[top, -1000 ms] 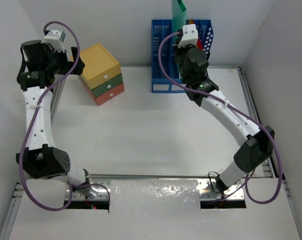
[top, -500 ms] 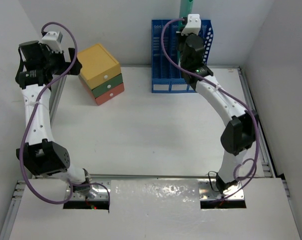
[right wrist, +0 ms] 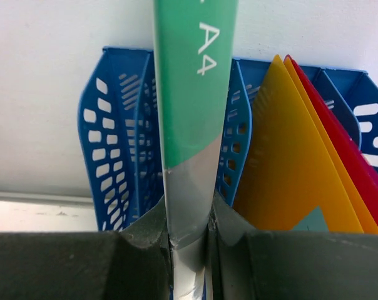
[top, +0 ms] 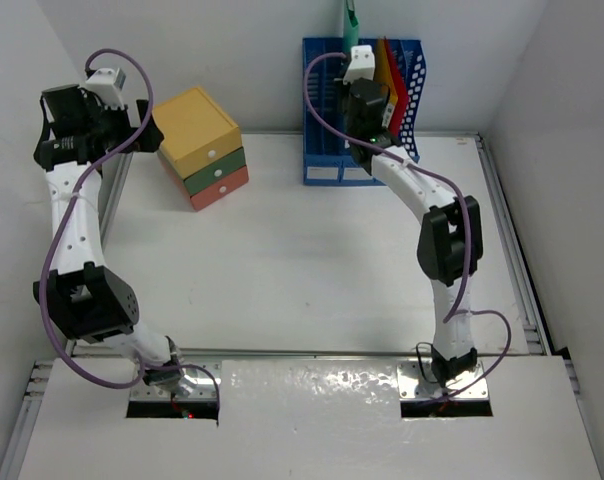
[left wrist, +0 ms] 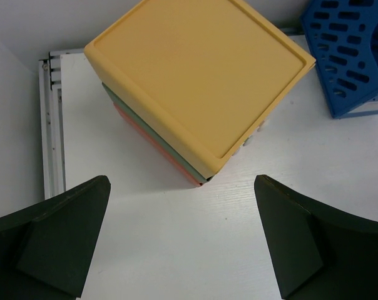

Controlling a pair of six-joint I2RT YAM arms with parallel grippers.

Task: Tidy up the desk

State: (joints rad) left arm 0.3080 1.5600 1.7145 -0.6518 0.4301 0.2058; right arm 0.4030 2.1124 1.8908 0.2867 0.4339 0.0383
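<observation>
The desk (top: 312, 260) is a white tabletop with metal rails, also seen in the left wrist view (left wrist: 176, 250). My right gripper (top: 354, 50) (right wrist: 189, 244) is shut on the grey lower edge of a green folder (top: 351, 20) (right wrist: 192, 94) marked A4. It holds the folder upright above the blue file rack (top: 327, 110) (right wrist: 123, 144), over a slot left of the yellow folder (right wrist: 289, 162). My left gripper (top: 144, 125) (left wrist: 183, 237) hovers open at the back left, beside the drawer box (top: 202, 145) (left wrist: 201, 81), with nothing between its fingers.
A yellow folder (top: 392, 100) and a red folder (top: 386, 55) (right wrist: 345, 156) stand in the rack's right slots. The drawer box is stacked yellow over green over orange. White walls close in the desk at the back and sides. The rack's corner (left wrist: 355, 56) lies right of the box.
My right arm has folded its elbow inward and carried the green folder back and down toward the rack, turning it edge-on. The red and yellow folders now show. The left gripper has barely shifted.
</observation>
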